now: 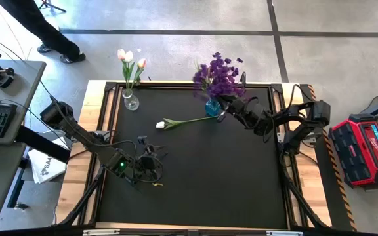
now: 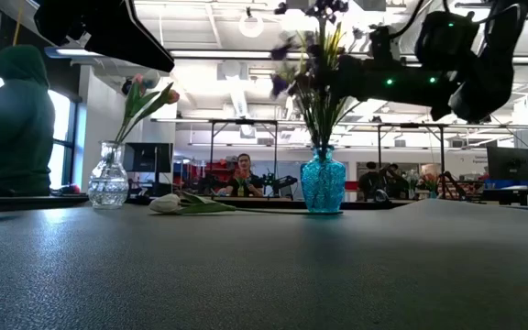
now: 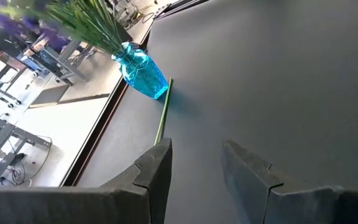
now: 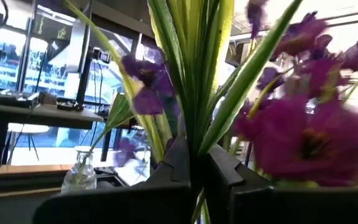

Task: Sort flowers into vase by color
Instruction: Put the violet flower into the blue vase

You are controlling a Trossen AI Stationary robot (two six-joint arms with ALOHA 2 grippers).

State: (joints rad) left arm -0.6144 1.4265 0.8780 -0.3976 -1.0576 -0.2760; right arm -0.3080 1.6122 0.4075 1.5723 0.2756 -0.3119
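A black bench (image 1: 195, 183) holds two vases along its far edge. Near the far left corner stands a clear glass vase (image 1: 130, 100) with pink and white tulips (image 1: 130, 60). Further right along that far edge stands a blue vase (image 1: 212, 107) filled with purple flowers (image 1: 219, 75).

The right claw (image 4: 199, 163) is at the blue vase, its two fingers pressed together around green stems in the purple bunch. The step in hand looks like seating purple stems into the blue vase; whether the held stem is fully down in the neck is hidden by leaves and blooms.

One white tulip (image 1: 182, 122) lies flat on the bench just left of the blue vase, bud pointing left, stem end close to the vase base. It appears to be the only flower not yet sorted.

The left claw (image 3: 194, 165) hovers over the near left part of the bench, fingers apart and holding nothing.

Next, the right claw would probably need to let go and lift clear without dragging the bunch. Then the loose tulip needs gripping on its thin stem and carrying to the clear vase.
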